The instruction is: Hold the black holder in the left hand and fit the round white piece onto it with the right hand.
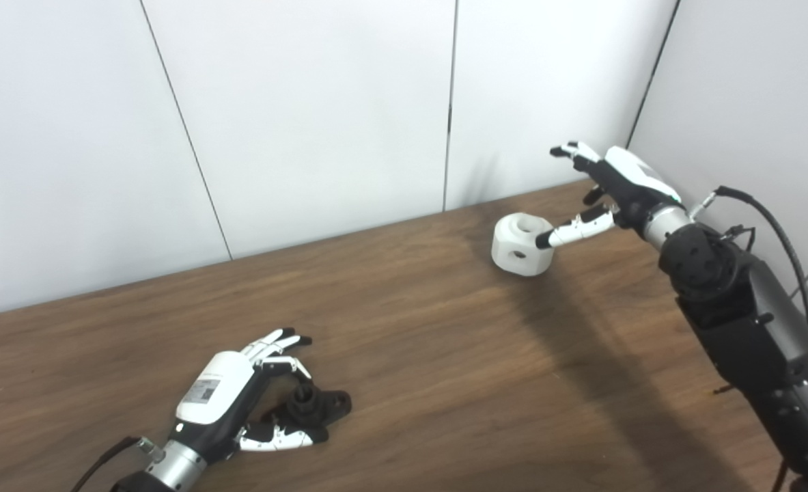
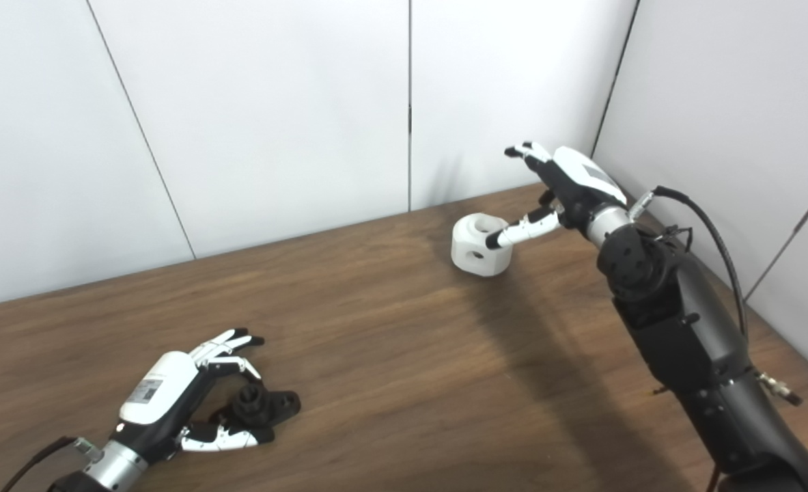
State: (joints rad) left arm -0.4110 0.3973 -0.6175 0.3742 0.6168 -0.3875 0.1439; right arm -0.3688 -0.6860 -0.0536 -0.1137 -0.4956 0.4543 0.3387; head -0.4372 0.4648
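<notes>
The black holder [image 1: 313,406], a flat base with a short upright stub, lies on the table at the lower left. My left hand [image 1: 240,393] holds it, index finger curved over its far side and thumb lying along its near side. The round white piece [image 1: 521,244], a chunky ring with a top bore and side holes, sits on the table at the far right. My right hand [image 1: 605,188] is open just right of it, thumb tip hovering in front of its right upper edge, the other fingers raised above and behind it.
The brown wooden table [image 1: 410,355] is bounded by white wall panels at the back and on the right, meeting in a corner near the white piece. My right forearm [image 1: 752,321] and its cable reach in from the lower right.
</notes>
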